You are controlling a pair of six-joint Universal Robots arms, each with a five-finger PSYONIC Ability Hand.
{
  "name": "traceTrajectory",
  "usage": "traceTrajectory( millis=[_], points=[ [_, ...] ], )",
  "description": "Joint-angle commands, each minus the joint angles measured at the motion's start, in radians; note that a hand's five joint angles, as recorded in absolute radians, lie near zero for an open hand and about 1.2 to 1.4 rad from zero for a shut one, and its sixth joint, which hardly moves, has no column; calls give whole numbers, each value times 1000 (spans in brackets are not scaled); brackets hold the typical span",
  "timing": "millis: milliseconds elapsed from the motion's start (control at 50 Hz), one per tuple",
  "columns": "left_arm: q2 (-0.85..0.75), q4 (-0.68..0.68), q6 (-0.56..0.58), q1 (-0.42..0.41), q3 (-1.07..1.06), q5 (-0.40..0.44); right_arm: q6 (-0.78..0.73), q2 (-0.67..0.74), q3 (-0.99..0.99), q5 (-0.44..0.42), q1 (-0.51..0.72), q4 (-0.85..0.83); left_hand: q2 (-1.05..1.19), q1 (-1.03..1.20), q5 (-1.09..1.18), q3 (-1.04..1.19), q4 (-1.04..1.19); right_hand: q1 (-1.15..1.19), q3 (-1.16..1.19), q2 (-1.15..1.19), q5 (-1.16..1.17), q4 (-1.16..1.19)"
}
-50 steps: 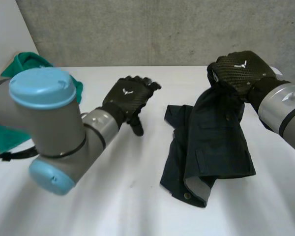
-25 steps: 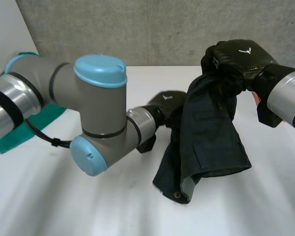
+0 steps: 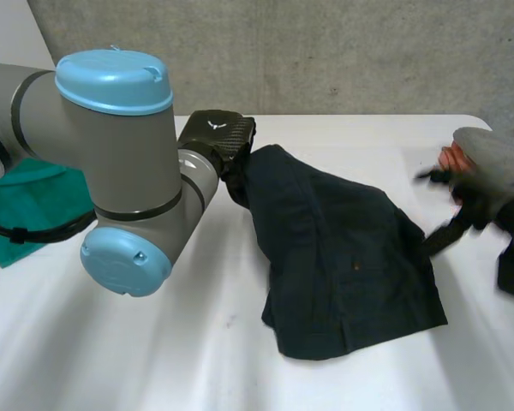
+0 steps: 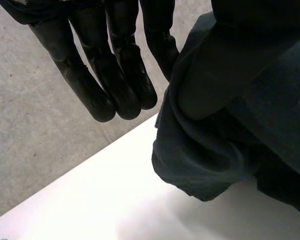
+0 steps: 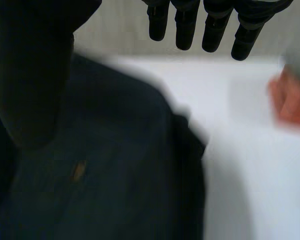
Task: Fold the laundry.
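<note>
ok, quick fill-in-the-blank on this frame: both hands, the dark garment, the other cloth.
1. The left hand pinches one end of the dark garment, the rest of which lies on the white ___.
2. The right hand is ___, fingers straight, holding nothing.
3. The cloth beyond the left arm is ___ in colour.
Missing words: table; open; green.

Garment (image 3: 343,257) on table (image 3: 111,360) — left robot hand (image 3: 218,137) at its far-left corner
</note>
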Motion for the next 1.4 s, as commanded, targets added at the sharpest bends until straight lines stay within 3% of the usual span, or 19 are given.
traceTrajectory(
  millis=[20,80,160,200,220,280,340,440,580,740,900,940,1000,1040,1080,1120,1300,1400],
  points=[
    [3,1,-4,-5,9,3,42,163,120,95,178,-221,202,236,239,213,204,-51,-34,-33,-43,-33],
    [7,-5,-3,-7,11,2,78,263,74,173,246,-306,202,236,239,213,204,-51,-34,-33,-43,-33],
    [23,-5,-3,-10,0,2,141,315,23,228,312,-289,202,236,239,213,204,-23,-5,-5,-15,-5],
    [30,-7,-4,-10,-3,2,170,315,13,244,338,-288,202,236,239,213,204,217,235,235,226,236],
    [38,-7,-8,-8,-8,2,195,320,2,261,364,-289,202,236,239,213,204,579,597,597,587,598],
    [58,-10,-9,-7,-14,2,226,317,-10,272,381,-289,202,236,239,213,204,1168,1186,1187,1177,1187],
    [101,-19,-12,-2,-25,2,233,297,-33,275,373,-281,202,236,239,213,204,1170,1188,1188,1179,1189],
    [197,-37,-26,12,-39,-3,160,188,-82,246,294,-314,202,236,239,213,204,1170,1188,1188,1179,1189],
    [354,-36,-61,4,-74,-7,-27,145,-406,33,221,-309,202,236,239,213,204,1170,1188,1188,1179,1189],
    [452,2,-115,-25,-205,-104,-17,352,-880,-118,211,-98,202,236,239,213,204,1170,1188,1188,1179,1189],
    [411,73,-121,-15,-406,-142,-64,564,-1023,-227,243,70,202,236,239,213,204,1170,1188,1188,1179,1189],
    [371,79,-121,-13,-469,-147,-115,605,-998,-219,260,85,202,236,239,213,204,1170,1188,1188,1179,1189],
    [314,78,-120,5,-532,-152,-194,643,-942,-183,289,91,202,236,239,213,204,679,697,697,687,697],
    [288,78,-120,19,-552,-153,-236,651,-913,-153,304,91,165,198,201,176,166,569,587,587,577,587],
    [262,69,-116,42,-569,-150,-293,645,-877,-98,315,93,-72,-39,-36,-61,-71,191,209,209,199,209],
    [253,61,-113,59,-569,-152,-322,627,-853,-61,319,96,-237,-204,-200,-226,-236,11,29,29,19,30],
    [394,16,-22,165,-566,-103,-264,359,-631,83,339,82,-965,-931,-928,-954,-964,-51,-34,-33,-43,-33],
    [463,21,74,206,-560,-26,-189,259,-471,152,369,70,-1019,-986,-983,-1008,-1018,-51,-34,-33,-43,-33]
  ],
)
